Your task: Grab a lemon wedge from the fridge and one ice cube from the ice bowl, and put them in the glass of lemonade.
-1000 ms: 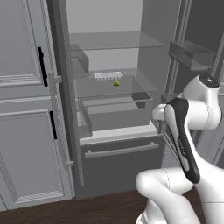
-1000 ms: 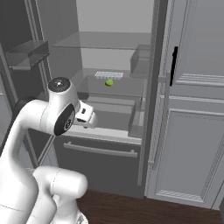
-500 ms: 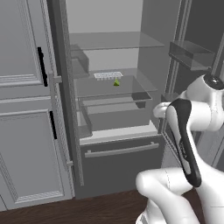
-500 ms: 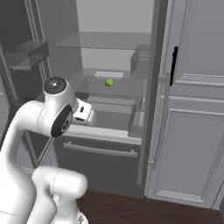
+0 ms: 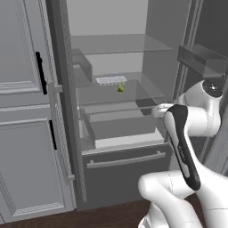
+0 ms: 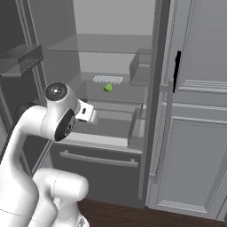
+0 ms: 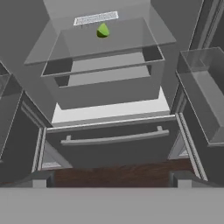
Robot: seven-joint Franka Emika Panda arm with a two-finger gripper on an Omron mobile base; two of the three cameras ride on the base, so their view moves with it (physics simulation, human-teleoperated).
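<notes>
The fridge stands with both doors swung wide, its glass shelves and lower compartments exposed. In the left base view the lemon wedge sits at about 9 o'clock from the arm's elbow, resting on a glass shelf near the back of the cavity. Just behind it, toward the rear wall, lies a flat white tray; whether the two touch is hard to judge. From the right base view the same wedge appears at roughly 3 o'clock from the arm's upper joint, again just in front of the tray.

In the hand view the wedge shows near 12 o'clock, pointed top up, with the tray beyond it. Below the shelf are clear crisper bins, then a white ledge, and then the bottom drawer with its horizontal bar handle at around 6 o'clock from the wedge. A door bin hangs at 3 o'clock.

The tool has its two dark fingertips spread far apart at the bottom corners of the hand view, with nothing between them; it is open and well apart from the wedge, hovering outside the fridge well above drawer level. Light grey panelled cabinets with black handles flank the fridge, and dark wood floor runs underneath.
</notes>
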